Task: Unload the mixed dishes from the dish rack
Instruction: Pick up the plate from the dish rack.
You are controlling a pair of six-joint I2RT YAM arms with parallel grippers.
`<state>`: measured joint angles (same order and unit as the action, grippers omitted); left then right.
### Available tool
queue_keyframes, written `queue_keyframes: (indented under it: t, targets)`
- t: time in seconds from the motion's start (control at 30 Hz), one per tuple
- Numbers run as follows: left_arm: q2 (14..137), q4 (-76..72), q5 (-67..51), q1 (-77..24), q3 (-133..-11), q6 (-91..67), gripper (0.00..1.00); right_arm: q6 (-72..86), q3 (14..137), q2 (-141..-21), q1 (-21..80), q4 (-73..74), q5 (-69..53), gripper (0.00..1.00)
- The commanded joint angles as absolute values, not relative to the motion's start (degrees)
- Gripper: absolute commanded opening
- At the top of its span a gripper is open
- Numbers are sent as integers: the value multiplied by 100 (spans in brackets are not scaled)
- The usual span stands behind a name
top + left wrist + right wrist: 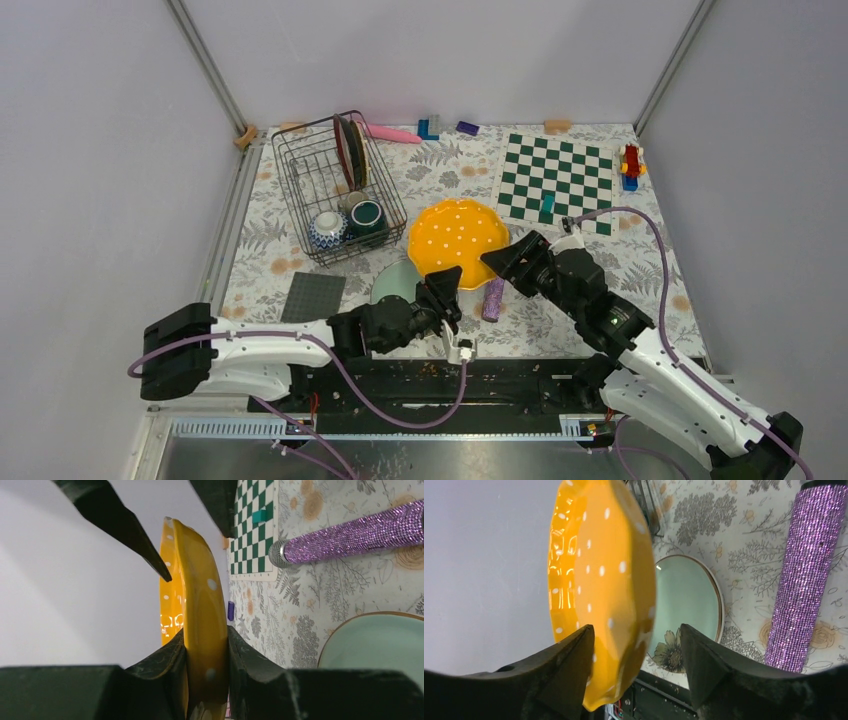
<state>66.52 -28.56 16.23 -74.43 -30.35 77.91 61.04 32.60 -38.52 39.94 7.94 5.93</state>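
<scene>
The left gripper [206, 632] is clenching the near rim of the yellow plate [458, 235], one finger on each face, and is holding it in the air above the counter [450, 170]. The right gripper [636, 632] is straddling the right rim of the same plate. Its jaws are standing apart, and one finger is clearly off the plate, so it is not grasping yet. The pale green plate [390, 283] is lying flat on the counter, partly under the yellow one, and the purple glitter cylinder [493, 298] is lying near it. In the dish rack [285, 175], at the far left, the dark red-rimmed plate [350, 150] is standing on edge. The patterned bowl [328, 229] and the teal mug [367, 215] are sitting at its near end.
</scene>
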Motion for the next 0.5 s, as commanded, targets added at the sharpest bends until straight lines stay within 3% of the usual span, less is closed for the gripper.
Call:
queue_keyframes:
  t: [0.0,0.23,0.37,0.43,0.47]
  targets:
    - [6730,-4241,2019,-7478,-3177,8353,0,5904,3534,-3898,4029,686,413,66]
    - [6762,-4292,1994,-7570,-3125,8348,0,5966,3437,-3763,4028,735,628,37]
    - [6726,-4222,1945,-7627,-3164,8140,0,6142,3277,-3644,4027,591,705,26]
    - [6725,-4072,1926,-7652,-3217,8016,0,6289,3027,-3517,4025,233,789,1]
    - [6730,-4028,1925,-7663,-3241,7974,0,6378,2881,-3418,4022,95,844,0]
